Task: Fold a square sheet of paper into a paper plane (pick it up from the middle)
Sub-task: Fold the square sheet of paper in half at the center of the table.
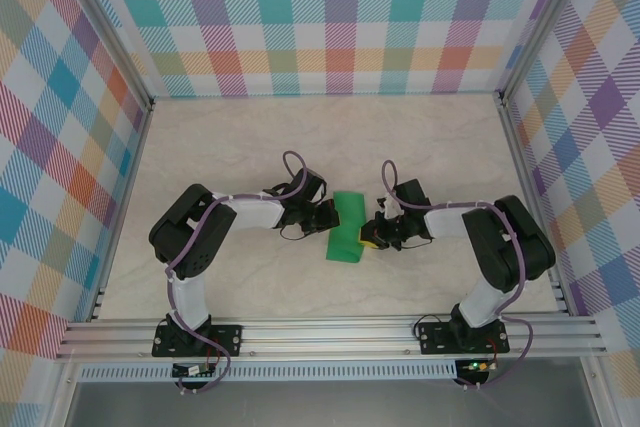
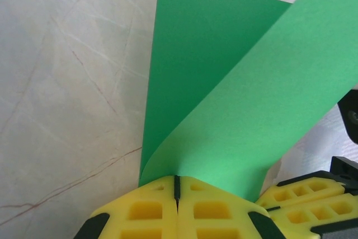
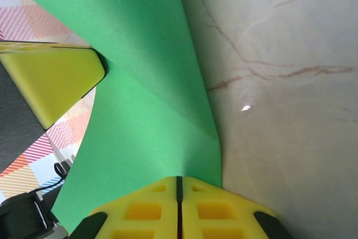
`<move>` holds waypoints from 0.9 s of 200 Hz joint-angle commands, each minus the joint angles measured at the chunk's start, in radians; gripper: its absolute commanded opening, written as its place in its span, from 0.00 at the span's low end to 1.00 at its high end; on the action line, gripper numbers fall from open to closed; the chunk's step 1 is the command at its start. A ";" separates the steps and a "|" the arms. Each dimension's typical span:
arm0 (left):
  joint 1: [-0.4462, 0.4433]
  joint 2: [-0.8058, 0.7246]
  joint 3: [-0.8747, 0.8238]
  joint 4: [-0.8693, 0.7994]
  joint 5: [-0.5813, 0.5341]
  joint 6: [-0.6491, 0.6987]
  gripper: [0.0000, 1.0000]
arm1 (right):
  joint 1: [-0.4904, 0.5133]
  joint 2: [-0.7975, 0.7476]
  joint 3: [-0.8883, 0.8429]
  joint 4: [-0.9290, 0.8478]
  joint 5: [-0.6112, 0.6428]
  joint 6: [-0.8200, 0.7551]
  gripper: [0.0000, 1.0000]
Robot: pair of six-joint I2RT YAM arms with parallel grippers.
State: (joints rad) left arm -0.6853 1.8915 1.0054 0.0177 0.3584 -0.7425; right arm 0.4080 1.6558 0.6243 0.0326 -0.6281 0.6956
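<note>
The square sheet of paper (image 1: 347, 229) is green and bent over on itself into a narrow strip at the table's middle, between my two grippers. My left gripper (image 1: 328, 215) is shut on its left edge. In the left wrist view the sheet (image 2: 224, 110) curls up out of the closed left gripper (image 2: 177, 182), with the right gripper's yellow fingers (image 2: 305, 197) close at lower right. My right gripper (image 1: 370, 237) is shut on the opposite edge. The right wrist view shows a creased sheet (image 3: 145, 110) rising from the right gripper (image 3: 179, 182), with a left finger (image 3: 53, 79) behind it.
The marble-patterned table (image 1: 250, 137) is bare round the paper. Plaid walls (image 1: 340, 17) close in the back and both sides. An aluminium rail (image 1: 330, 332) carrying the arm bases runs along the near edge.
</note>
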 commanded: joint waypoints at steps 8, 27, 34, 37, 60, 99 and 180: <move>-0.007 0.047 -0.010 -0.099 -0.038 0.018 0.00 | 0.020 -0.082 -0.009 -0.014 -0.016 0.014 0.08; -0.008 0.044 -0.012 -0.099 -0.039 0.018 0.00 | 0.041 -0.096 -0.011 -0.014 -0.009 0.022 0.08; -0.007 0.044 -0.012 -0.099 -0.039 0.018 0.00 | 0.047 -0.091 -0.015 -0.011 -0.003 0.023 0.08; -0.008 0.044 -0.013 -0.099 -0.039 0.018 0.00 | 0.049 -0.090 -0.016 -0.010 0.000 0.025 0.08; -0.008 0.043 -0.015 -0.097 -0.039 0.016 0.00 | 0.054 -0.054 -0.042 0.018 0.007 0.034 0.08; -0.008 0.041 -0.020 -0.095 -0.039 0.017 0.00 | 0.054 -0.010 -0.080 0.053 0.018 0.039 0.08; -0.008 0.041 -0.018 -0.093 -0.038 0.017 0.00 | 0.085 -0.143 -0.080 0.011 0.013 0.055 0.09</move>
State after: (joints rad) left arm -0.6853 1.8915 1.0054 0.0177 0.3584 -0.7425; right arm 0.4702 1.5597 0.5541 0.0574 -0.6144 0.7448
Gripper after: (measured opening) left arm 0.048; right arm 0.087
